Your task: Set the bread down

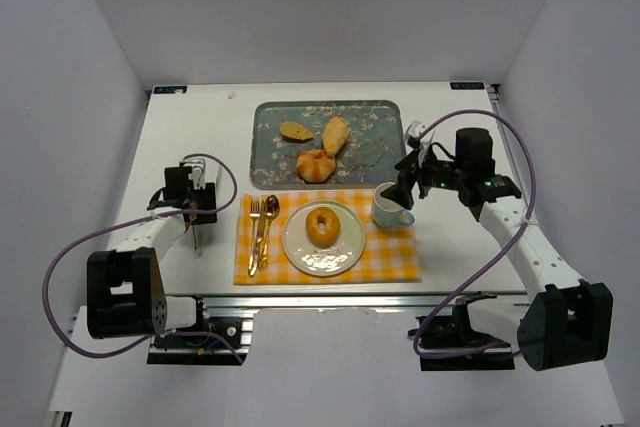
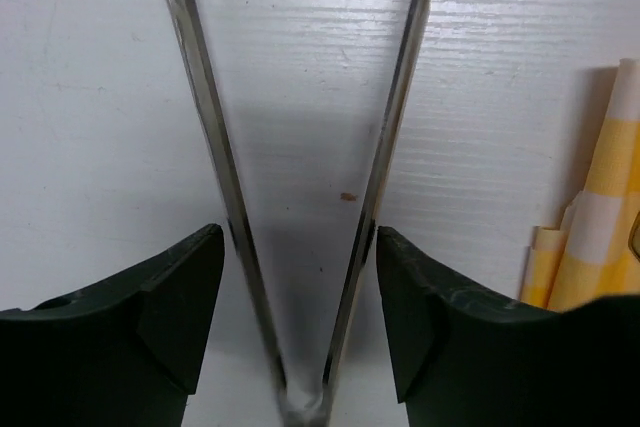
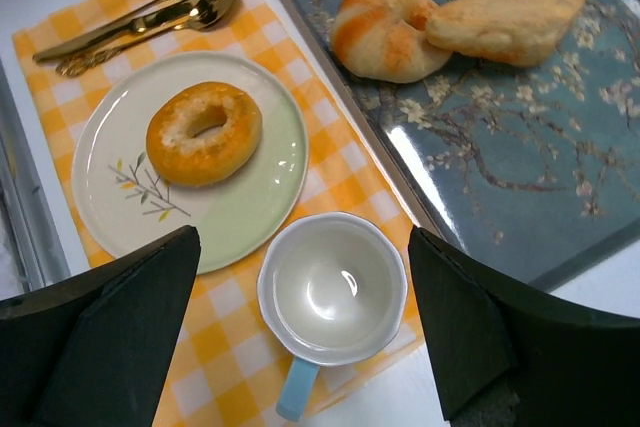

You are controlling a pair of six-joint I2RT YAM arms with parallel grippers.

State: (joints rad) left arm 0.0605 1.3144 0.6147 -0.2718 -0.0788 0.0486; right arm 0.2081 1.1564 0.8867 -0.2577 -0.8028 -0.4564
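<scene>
On a round cream plate with a small leaf sprig [image 1: 331,263] [image 3: 250,209], at the middle of a yellow-and-white checked placemat [image 1: 392,253] [image 3: 225,347], a golden-orange ring-shaped bun [image 1: 311,228] [image 3: 216,163] is lying flat, hole up, touching only the plate. Right claw [image 1: 407,186] [image 3: 303,237] is hovering above a white scalloped cup with a pale blue handle [image 1: 388,210] [image 3: 335,292], fingers spread wide to either side, gripping nothing. The cup is standing upright and empty on the placemat's right part, just beside the plate. Left claw [image 1: 193,212] [image 2: 298,237] is sitting low over the white table [image 1: 200,127] [image 2: 90,97] left of the placemat, clenching a pair of thin metal tongs [image 2: 205,97] [image 1: 196,238] near their joint, one finger pressing each outer side. The tong arms are splaying apart, with bare tabletop showing between them. Gold fork [image 1: 254,233] [image 3: 140,22] and gold spoon [image 1: 268,219] [image 3: 205,7] are lying side by side on the placemat's left strip, near the plate. Behind the placemat a blue-grey rectangular tray with a blossom pattern [image 1: 376,153] [image 3: 520,167] is holding three pastries: a lumpy croissant-like pastry [image 1: 315,165] [image 3: 385,32] at its near edge, just touching an elongated pale-golden roll [image 1: 336,134] [image 3: 505,19], and a flat brown piece [image 1: 296,131] sitting apart to the left.
</scene>
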